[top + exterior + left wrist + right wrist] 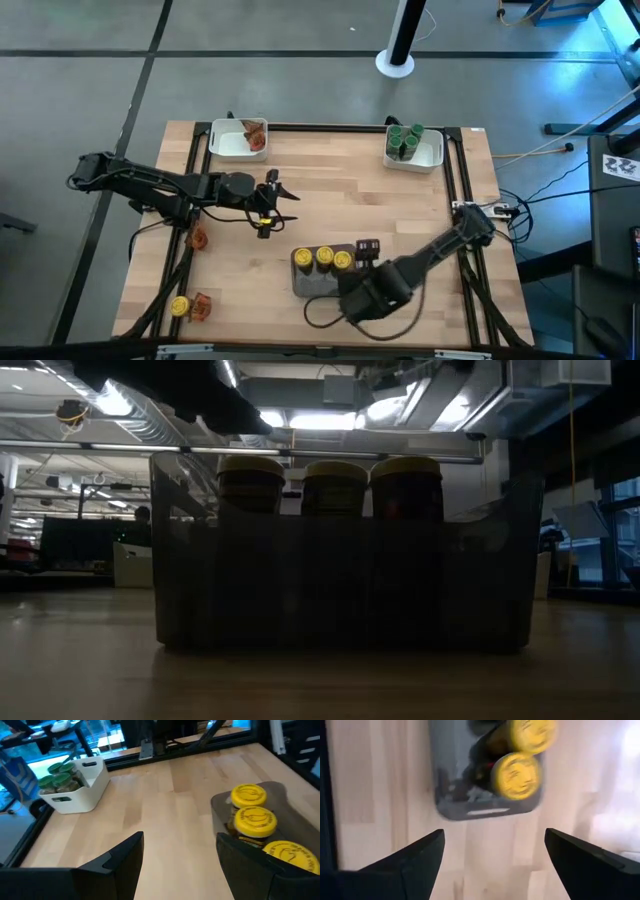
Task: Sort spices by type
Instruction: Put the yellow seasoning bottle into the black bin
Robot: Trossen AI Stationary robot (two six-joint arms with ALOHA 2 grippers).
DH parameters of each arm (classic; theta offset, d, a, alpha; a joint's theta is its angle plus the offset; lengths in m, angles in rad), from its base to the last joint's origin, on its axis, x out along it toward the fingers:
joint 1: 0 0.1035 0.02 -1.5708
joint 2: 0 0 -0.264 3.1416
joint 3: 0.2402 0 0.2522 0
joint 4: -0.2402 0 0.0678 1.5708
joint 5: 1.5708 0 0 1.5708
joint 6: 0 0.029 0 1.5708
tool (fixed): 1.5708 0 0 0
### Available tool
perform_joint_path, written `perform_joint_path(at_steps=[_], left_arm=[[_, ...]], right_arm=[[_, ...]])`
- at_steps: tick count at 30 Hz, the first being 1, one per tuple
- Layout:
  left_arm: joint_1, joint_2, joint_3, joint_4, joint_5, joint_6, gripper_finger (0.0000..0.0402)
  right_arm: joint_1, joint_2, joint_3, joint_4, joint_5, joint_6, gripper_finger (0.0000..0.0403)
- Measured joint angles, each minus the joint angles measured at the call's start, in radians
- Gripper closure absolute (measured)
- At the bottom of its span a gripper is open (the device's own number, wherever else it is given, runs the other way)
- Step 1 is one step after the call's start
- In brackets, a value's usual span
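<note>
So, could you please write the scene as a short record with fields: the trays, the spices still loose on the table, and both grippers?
grey tray: three yellow-lidded jars
white tray, far left: reddish-orange packets
white tray, far right: green-lidded jars
loose on table: one yellow-lidded jar, two packets
left gripper: open, empty, over mid-table
right gripper: open, empty, beside the grey tray
</note>
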Motion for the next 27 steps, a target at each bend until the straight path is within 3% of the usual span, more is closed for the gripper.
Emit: perform_joint_path(at_steps=[5, 11, 16, 21, 27], left_arm=[[-0.064, 0.001, 0.0, 0.004, 0.0, -0.014, 0.0169], [-0.151, 0.001, 0.0, -0.031, -0.046, -0.111, 0.0169], [-0.215, 0.002, 0.037, -0.232, -0.157, -0.174, 0.0169], [-0.273, 0.001, 0.156, -0.455, -0.187, -0.264, 0.0169], [-0.356, 0.037, 0.349, -0.706, -0.267, -0.275, 0.0169]], right_arm=[[0.053, -0.109, -0.104, 0.003, 0.131, 0.085, 0.0059], [0.099, -0.333, -0.443, 0.104, 0.256, 0.236, 0.0058], [0.099, -0.523, -0.76, 0.328, 0.304, 0.271, 0.0058], [0.099, -0.677, -1.049, 0.58, 0.393, 0.262, 0.0058], [0.099, -0.799, -1.275, 0.709, 0.464, 0.316, 0.0058]])
